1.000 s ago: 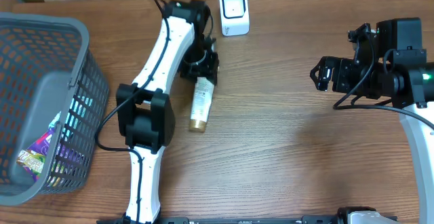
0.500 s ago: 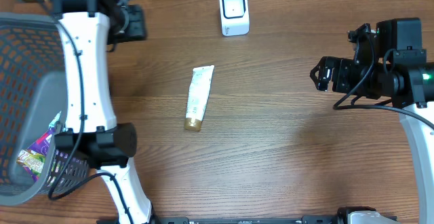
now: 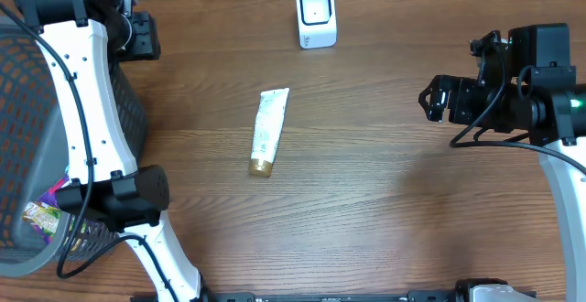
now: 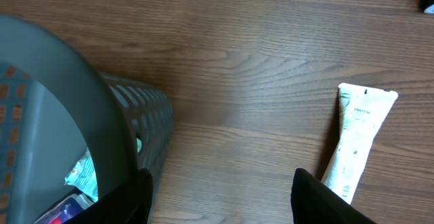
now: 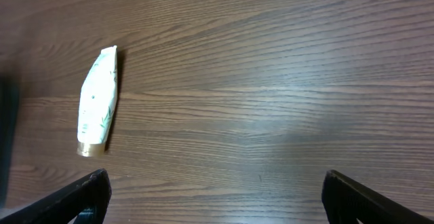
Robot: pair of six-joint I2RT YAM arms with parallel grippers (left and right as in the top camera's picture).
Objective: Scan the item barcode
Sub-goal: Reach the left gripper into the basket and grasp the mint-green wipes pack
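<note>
Since a second ago the left arm has swung off the tube [image 3: 268,130] and out to the far left, so the left gripper [image 4: 222,176] now hangs over the table just right of the basket [image 3: 27,128]. Half a second ago it was already on that side, and it has since shifted a little further left. Neither the tube nor the right arm has moved.

In the left wrist view the left fingers [image 4: 129,200] stand apart with bare wood between them, holding nothing. The right gripper [image 5: 215,176] hovers at the right of the table [image 3: 385,201], its jaws wide apart and empty, well away from the tube.

Lying flat on the table left of centre is the tube, touched by neither gripper. Its gold cap points near and its crimped end points far, roughly toward the scanner [image 3: 316,16]. That scanner stands at the far edge, a little right of the tube and apart from it. A colourful packet [image 3: 41,215] lies in the basket at the left side.
</note>
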